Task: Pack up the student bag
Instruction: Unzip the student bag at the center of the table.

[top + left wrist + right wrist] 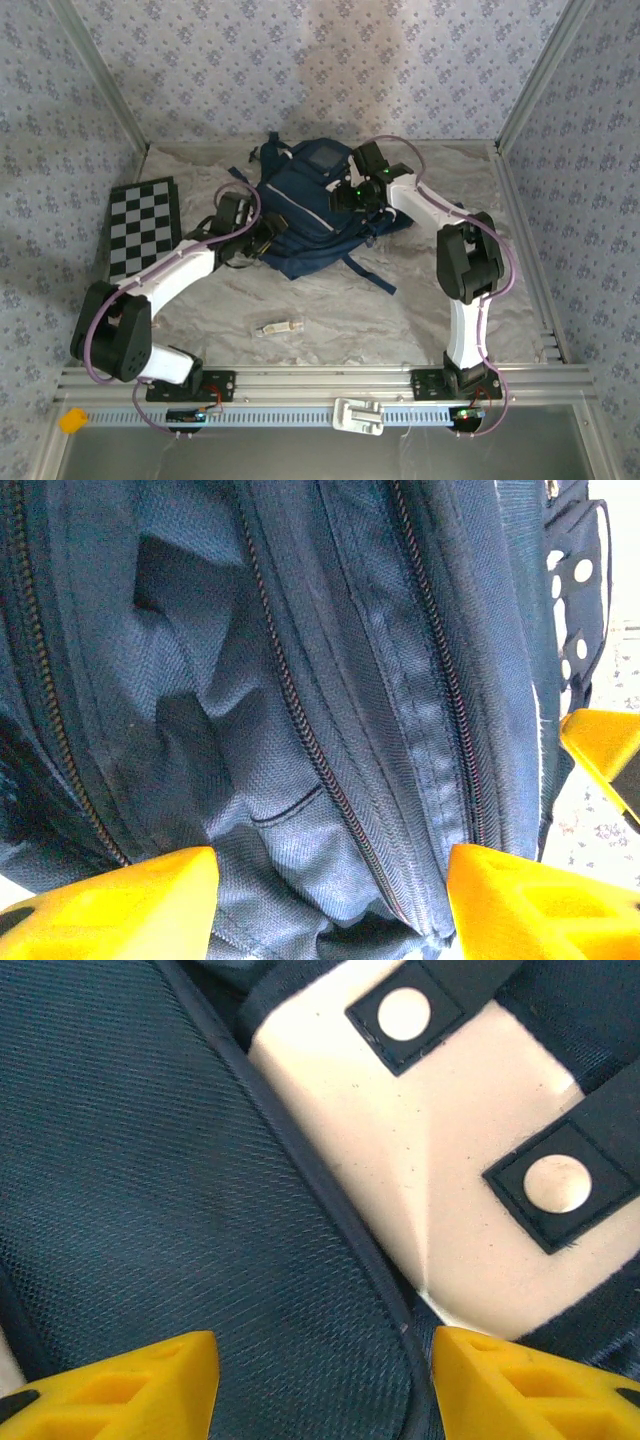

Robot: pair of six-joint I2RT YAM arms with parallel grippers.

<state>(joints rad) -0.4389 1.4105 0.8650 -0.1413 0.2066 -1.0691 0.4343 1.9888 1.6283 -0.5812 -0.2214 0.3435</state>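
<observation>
At the student bag (305, 220), left gripper (332, 870) and right gripper (325, 1350) gape.

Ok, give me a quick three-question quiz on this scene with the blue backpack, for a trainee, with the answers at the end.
1. True or false: the left gripper and the right gripper both have their fingers apart, close against the student bag.
2. What lies flat on the table left of the bag? A: checkerboard; B: plate; C: laptop.
3. Fill in: in the right wrist view, the bag's pale patch carries ___ round studs.
Key: 1 true; 2 A; 3 two.
</observation>
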